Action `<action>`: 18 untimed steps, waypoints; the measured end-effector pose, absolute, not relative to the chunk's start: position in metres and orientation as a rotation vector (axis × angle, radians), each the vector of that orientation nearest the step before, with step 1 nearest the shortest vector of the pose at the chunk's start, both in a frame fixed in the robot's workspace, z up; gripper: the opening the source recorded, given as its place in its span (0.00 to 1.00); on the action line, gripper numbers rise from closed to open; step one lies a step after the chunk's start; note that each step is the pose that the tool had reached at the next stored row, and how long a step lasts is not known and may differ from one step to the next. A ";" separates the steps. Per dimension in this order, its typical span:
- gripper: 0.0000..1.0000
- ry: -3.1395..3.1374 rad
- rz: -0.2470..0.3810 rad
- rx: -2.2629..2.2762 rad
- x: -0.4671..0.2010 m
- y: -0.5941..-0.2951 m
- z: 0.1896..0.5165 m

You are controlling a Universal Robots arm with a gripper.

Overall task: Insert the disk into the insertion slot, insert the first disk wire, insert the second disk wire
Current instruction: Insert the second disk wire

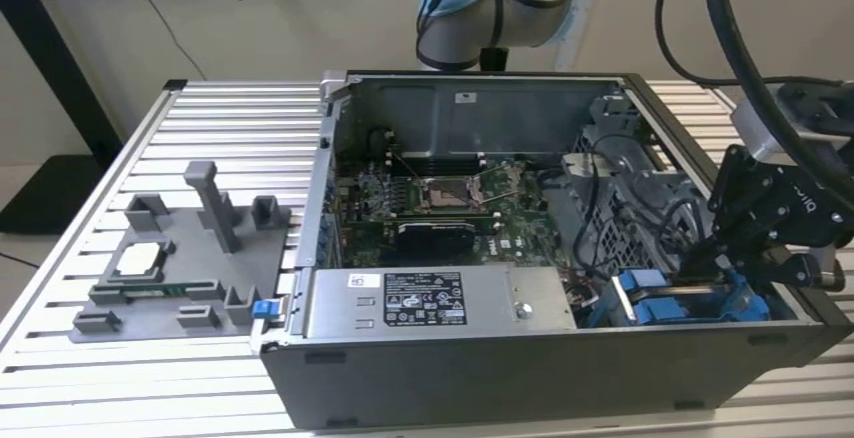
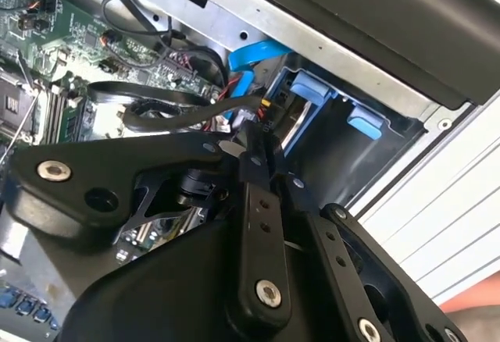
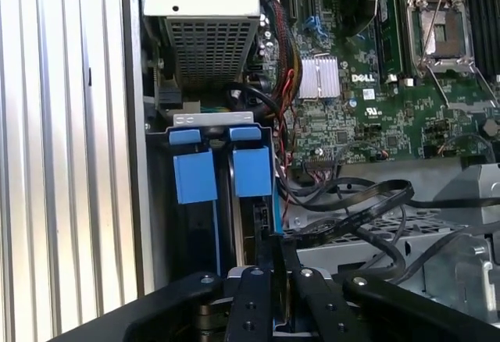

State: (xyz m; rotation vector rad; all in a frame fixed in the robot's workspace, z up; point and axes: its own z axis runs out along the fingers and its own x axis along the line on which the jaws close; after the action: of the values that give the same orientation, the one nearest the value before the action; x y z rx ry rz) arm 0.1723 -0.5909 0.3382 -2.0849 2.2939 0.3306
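The disk [image 3: 248, 229] stands edge-on in the insertion slot [image 3: 193, 176], a grey bay with blue rails and tabs at the case's near corner on the exterior view's right [image 1: 654, 303]. My gripper [image 1: 697, 274] reaches down into that bay. In both wrist views its fingers are pressed together at the disk's connector end [image 2: 293, 119]. A black disk wire [image 3: 351, 205] [image 2: 172, 112] runs in from the motherboard side and ends right at the tips of the gripper [image 3: 277, 240] [image 2: 256, 135]. A blue cable [image 2: 254, 51] curves just beyond them.
A grey labelled power-supply box [image 1: 441, 301] sits beside the bay. The motherboard [image 1: 454, 198] fills the case floor, with loose black cables [image 1: 601, 218] over a perforated cage. A grey fixture [image 1: 187, 258] holding a processor stands on the slatted table [image 1: 80, 358].
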 end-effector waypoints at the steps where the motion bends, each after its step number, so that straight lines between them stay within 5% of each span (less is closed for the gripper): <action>1: 0.00 2.294 0.331 -2.085 0.173 -0.591 0.338; 16: 0.00 2.294 0.330 -2.085 0.168 -0.595 0.336; 17: 1.00 2.293 0.330 -2.085 0.167 -0.595 0.335; 18: 1.00 2.292 0.333 -2.084 0.167 -0.596 0.335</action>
State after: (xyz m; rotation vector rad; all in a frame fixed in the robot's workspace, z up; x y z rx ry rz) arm 0.1667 -0.5956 0.3347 -2.0836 2.2921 0.3329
